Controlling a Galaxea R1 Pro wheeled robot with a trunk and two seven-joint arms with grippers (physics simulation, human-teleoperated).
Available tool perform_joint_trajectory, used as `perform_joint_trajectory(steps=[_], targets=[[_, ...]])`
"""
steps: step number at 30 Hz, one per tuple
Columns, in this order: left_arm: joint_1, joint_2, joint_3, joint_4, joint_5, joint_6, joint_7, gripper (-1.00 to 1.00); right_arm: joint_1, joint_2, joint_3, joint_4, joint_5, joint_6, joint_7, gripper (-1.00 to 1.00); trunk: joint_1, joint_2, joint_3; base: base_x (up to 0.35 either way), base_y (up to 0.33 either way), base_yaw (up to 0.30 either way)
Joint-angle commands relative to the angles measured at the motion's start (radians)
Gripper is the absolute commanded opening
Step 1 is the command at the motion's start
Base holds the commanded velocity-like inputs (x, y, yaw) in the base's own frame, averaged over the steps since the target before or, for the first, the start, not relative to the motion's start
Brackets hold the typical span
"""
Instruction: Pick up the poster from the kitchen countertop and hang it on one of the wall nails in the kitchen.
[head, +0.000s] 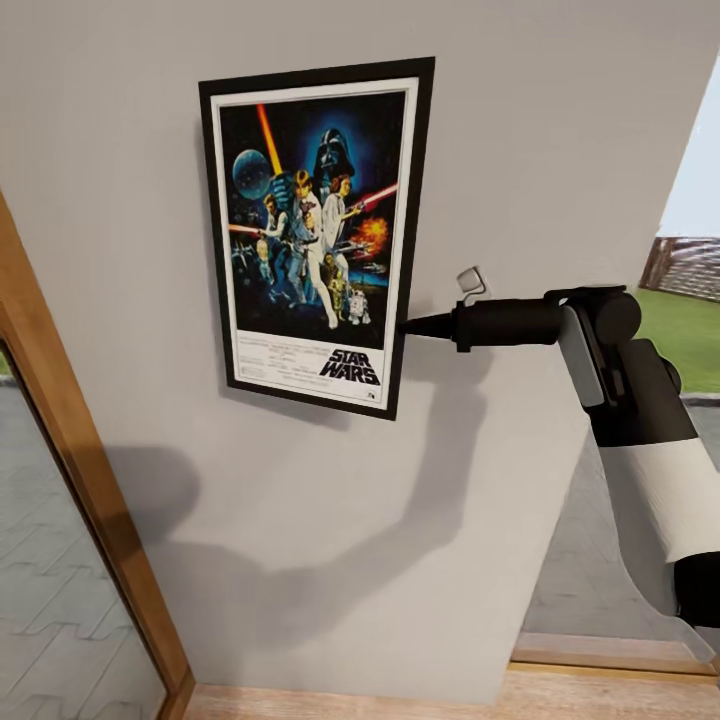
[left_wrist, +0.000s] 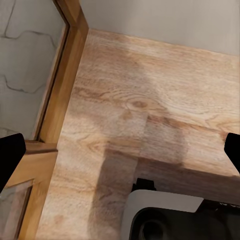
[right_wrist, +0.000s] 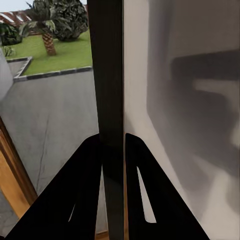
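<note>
In the head view, the poster hangs slightly tilted against the pale grey wall, up toward 12 o'clock, its Star Wars title at the lower right of the white border. The right gripper reaches in from 3 o'clock, its black tip touching the poster's right edge low down; the white and black forearm runs off toward 4 o'clock and casts a broad shadow on the wall below. A wooden door frame slants along 8 o'clock. In the left wrist view, the left gripper hangs over a wooden floor, its two dark fingertips standing far apart at the picture's edges with nothing between them. In the right wrist view, the right gripper's fingers are pressed against both sides of the poster's black frame, seen edge-on, with the wall alongside and a lawn with a palm in the distance.
</note>
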Motion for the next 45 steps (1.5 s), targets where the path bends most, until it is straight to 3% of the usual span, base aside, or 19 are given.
perform_joint_trajectory(steps=[1, 31, 45], targets=[[0.001, 0.0, 0.001, -0.001, -0.001, 0.0, 0.0, 1.0, 0.0, -0.001, 0.001, 0.0, -0.004, 0.006, 0.002, -1.0, 0.0, -0.001, 0.0, 0.0, 0.031, 0.0], [0.001, 0.0, 0.001, 0.0, 0.0, 0.0, 0.001, 1.0, 0.0, -0.001, 0.001, 0.0, -0.005, 0.006, 0.002, -1.0, 0.0, -0.001, 0.0, 0.002, 0.06, 0.0], [0.001, 0.0, 0.002, 0.0, 0.0, 0.0, 0.001, 1.0, 0.0, -0.001, 0.001, 0.0, -0.005, 0.006, 0.001, -1.0, 0.0, -0.001, 0.0, 0.122, 0.001, 0.0]])
